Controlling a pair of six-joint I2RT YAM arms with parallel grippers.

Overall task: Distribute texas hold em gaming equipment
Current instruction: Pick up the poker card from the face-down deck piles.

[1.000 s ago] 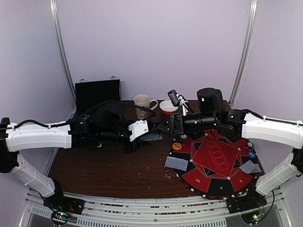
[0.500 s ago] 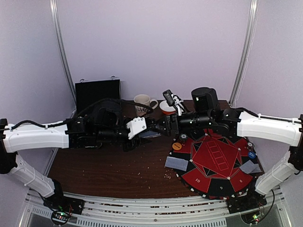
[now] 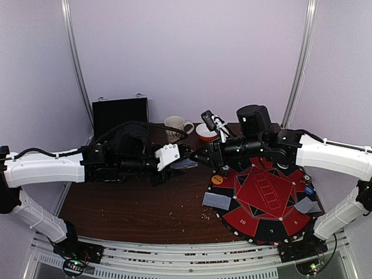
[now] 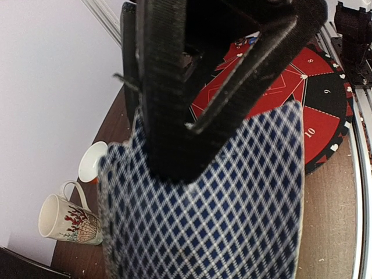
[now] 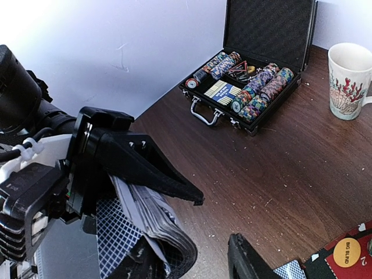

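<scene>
left hand (image 3: 183, 163) clamped shut on deck (image 4: 221, 209) | deck mid-air, 10 o'clock of red mat (image 3: 264, 195) | right hand (image 5: 192, 261) part-open, straddles deck edge, nothing gripped | risk: pinches several cards or tugs deck loose, so cards spill on worktop (image 3: 133, 209)

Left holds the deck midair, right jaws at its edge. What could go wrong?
The deck looks splayed at its free edge in the right wrist view, so the right jaws may pinch several cards, not one.
The left jaws clamp only one end; a hard pull could drag it out onto the table.
The mug and bowl stand close behind; a swing might hit them.
</scene>
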